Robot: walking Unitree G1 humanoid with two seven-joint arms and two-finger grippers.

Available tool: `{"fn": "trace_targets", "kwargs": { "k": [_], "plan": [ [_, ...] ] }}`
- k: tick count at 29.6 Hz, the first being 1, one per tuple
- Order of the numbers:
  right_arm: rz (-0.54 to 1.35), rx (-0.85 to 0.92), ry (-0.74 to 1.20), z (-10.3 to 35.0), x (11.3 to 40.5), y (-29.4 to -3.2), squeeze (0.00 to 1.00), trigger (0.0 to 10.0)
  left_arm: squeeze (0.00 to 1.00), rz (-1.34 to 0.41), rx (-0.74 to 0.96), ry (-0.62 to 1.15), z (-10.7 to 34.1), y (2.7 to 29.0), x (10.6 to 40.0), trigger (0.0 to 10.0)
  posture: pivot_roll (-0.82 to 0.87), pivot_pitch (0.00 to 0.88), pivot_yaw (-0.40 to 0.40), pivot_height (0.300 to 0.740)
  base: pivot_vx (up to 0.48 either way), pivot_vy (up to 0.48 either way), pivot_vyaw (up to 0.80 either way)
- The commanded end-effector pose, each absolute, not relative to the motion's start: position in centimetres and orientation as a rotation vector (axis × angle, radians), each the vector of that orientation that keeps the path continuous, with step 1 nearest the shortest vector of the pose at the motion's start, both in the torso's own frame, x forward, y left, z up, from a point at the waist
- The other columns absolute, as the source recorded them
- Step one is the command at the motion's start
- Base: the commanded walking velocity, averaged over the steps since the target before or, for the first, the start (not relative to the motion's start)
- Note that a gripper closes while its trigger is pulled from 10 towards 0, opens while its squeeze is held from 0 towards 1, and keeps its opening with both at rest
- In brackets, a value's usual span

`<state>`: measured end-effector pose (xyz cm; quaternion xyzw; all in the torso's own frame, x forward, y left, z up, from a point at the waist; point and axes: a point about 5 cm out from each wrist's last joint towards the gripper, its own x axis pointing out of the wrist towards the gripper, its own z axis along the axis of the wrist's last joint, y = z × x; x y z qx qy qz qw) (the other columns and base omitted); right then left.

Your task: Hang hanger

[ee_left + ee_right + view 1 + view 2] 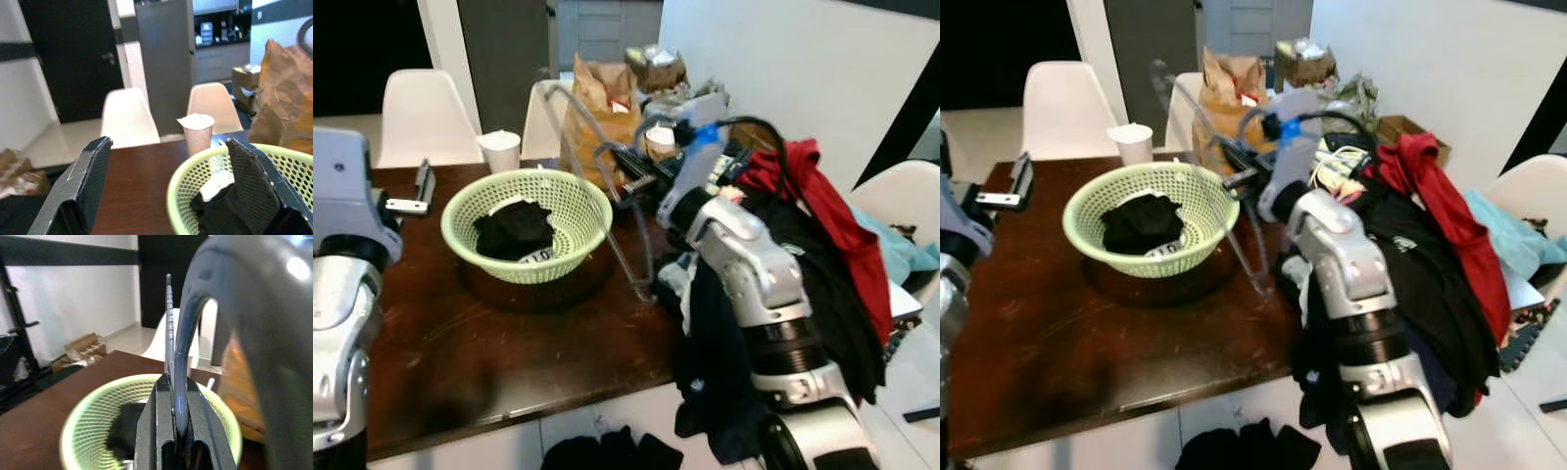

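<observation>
My right gripper (628,182) is raised over the table just right of the green basket and is shut on a grey plastic hanger (195,323). The hanger's hook (647,125) curves up beside the wrist, and its long thin arm slants down toward the table top. In the right wrist view the two black fingers (155,431) pinch the hanger's shaft between them. My left gripper (414,194) hovers over the table's far left edge, open, with nothing between its fingers (85,186).
A green mesh basket (570,199) holding a black cloth sits mid-table on the dark wooden table (460,343). Behind it stand a paper cup (500,150) and a brown paper bag (599,108). Clothes are piled at the right (822,225). White chairs (423,116) line the far side.
</observation>
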<state>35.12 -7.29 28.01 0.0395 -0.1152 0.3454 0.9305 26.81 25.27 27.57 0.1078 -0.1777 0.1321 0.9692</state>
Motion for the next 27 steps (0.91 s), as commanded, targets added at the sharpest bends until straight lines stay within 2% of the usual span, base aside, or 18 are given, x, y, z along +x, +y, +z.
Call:
{"fn": "trace_targets", "kwargs": {
  "k": [1, 3, 6, 13, 18, 21, 23, 27],
  "plan": [
    [0.693, 0.074, -0.248, 28.5, 35.1, -7.8, 0.0, 10.0, 0.0, 0.21, 0.183, -0.326, 26.8, 24.6, 27.5, 10.0, 0.04, 0.0, -0.052, 0.74, 0.401, 0.0, 0.0],
    [0.693, 0.073, -0.249, 28.5, 35.1, -7.8, 0.0, 10.0, 0.0, 0.194, 0.171, -0.303, 26.4, 24.5, 27.7, 10.0, 0.04, 0.0, -0.052, 0.74, 0.401, 0.0, 0.0],
    [0.694, 0.067, -0.247, 28.6, 35.1, -7.9, 0.0, 10.0, 0.0, 0.064, 0.129, -0.167, 23.9, 23.3, 28.3, 10.0, 0.04, 0.0, -0.055, 0.74, 0.0, 0.0, 0.0],
    [0.697, 0.06, -0.245, 28.6, 35.0, -7.9, 0.0, 10.0, 0.0, -0.023, 0.137, -0.066, 22.1, 22.7, 28.6, 10.0, 0.04, 0.0, -0.059, 0.74, 0.0, 0.0, 0.0],
    [0.701, 0.05, -0.241, 28.6, 35.0, -7.8, 0.0, 10.0, 0.0, -0.104, 0.217, -0.024, 21.4, 22.7, 29.2, 10.0, 0.03, 0.0, -0.068, 0.74, 0.0, 0.0, 0.0],
    [0.704, 0.045, -0.239, 28.6, 35.0, -7.8, 0.0, 10.0, 0.0, -0.127, 0.248, 0.006, 21.0, 23.0, 29.4, 10.0, 0.03, 0.0, -0.068, 0.74, 0.0, 0.0, 0.0],
    [0.703, 0.035, -0.236, 28.6, 35.0, -7.9, 0.0, 10.0, 0.0, -0.106, 0.29, 0.101, 19.2, 24.8, 30.2, 10.0, 0.01, 0.0, -0.064, 0.74, 0.0, 0.0, 0.0],
    [0.701, 0.032, -0.235, 28.7, 35.0, -8.0, 0.0, 10.0, 0.0, -0.087, 0.294, 0.131, 18.5, 25.5, 30.4, 10.0, 0.01, 0.0, -0.064, 0.74, 0.0, 0.0, 0.0]
  ]
}}
